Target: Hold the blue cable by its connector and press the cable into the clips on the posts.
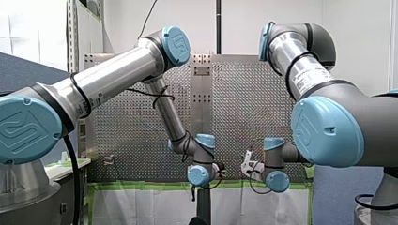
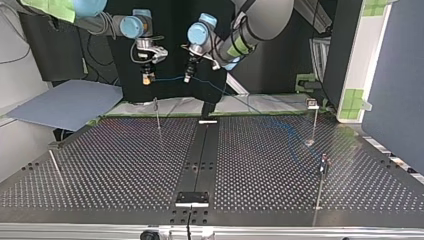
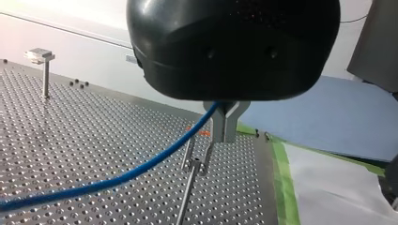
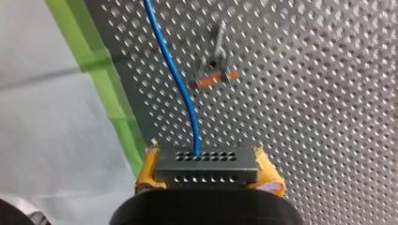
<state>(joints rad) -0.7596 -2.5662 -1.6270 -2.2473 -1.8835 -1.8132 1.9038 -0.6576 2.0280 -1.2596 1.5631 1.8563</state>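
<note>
- My right hand (image 2: pixel 146 77) is clenched on the connector (image 4: pixel 206 168). Its yellow pads (image 4: pixel 271 177) squeeze it from both sides.
- My left hand (image 3: pixel 225 123) is clenched on the cable (image 3: pixel 155 161), a bit further along it.
- The post (image 2: pixel 158 117) with the orange clip (image 4: pixel 213 79) stands on the bench (image 2: pixel 125 165), under the two hands.
- The cable is up in the air above that post. The piece between the hands is slightly slack and curved and lies level. It runs from hand to hand, across over the post.
- The clip is below that piece and a little to one side. They do not touch.
- In the top view the post is between the hands, and my right hand is the nearer one.
- Past my left hand the cable droops to the bench and runs away from the post toward another post (image 2: pixel 314 122).
- I think the next move is down. The piece between the hands has to sit right over the clip first, then both hands go down together.
</note>
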